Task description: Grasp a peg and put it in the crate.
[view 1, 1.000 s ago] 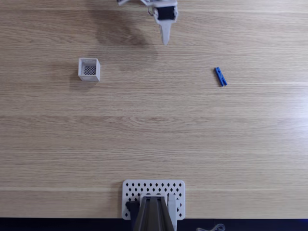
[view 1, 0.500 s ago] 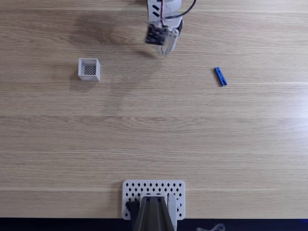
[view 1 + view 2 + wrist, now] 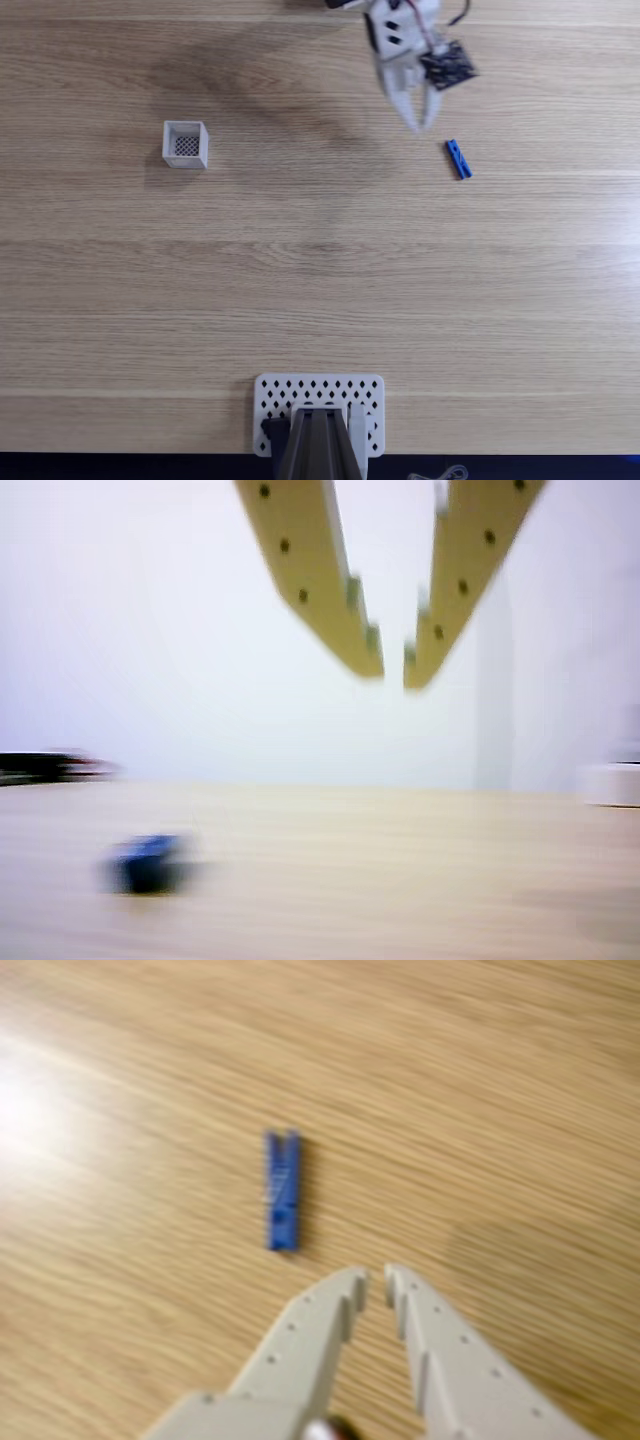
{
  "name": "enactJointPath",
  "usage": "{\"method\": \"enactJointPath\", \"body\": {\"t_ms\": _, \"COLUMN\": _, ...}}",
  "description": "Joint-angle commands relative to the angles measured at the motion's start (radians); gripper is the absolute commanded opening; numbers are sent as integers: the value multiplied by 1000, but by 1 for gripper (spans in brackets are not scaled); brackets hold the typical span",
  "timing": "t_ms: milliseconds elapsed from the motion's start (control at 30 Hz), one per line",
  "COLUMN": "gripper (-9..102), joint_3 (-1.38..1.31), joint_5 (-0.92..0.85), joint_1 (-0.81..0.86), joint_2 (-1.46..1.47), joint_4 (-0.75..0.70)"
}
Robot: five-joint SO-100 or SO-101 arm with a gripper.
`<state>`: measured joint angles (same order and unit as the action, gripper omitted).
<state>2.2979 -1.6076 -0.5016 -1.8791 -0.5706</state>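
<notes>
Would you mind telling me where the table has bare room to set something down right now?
Most of the table is bare: the wide middle band between the crate, the peg and the perforated plate at the near edge. It is busiest at the upper right of the fixed view, where the gripper hangs beside the peg.

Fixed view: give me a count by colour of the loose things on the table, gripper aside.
Blue: 1, the peg, lying flat.
White: 1, the crate.
Total: 2.
The gripper hangs close to the peg, holding nothing.
</notes>
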Motion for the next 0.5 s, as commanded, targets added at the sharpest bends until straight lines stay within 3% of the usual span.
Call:
{"method": "enactJointPath", "body": {"t_ms": 0, "gripper": 12, "joint_3": -155, "joint_5": -2, "joint_1": -34, "joint_2": 83, "joint_4": 25}}
{"method": "enactJointPath", "body": {"t_ms": 133, "gripper": 20, "joint_3": -219, "joint_5": -2, "joint_1": -21, "joint_2": 152, "joint_4": 34}}
{"method": "enactJointPath", "body": {"t_ms": 467, "gripper": 20, "joint_3": -238, "joint_5": 28, "joint_1": -38, "joint_2": 238, "joint_4": 120}}
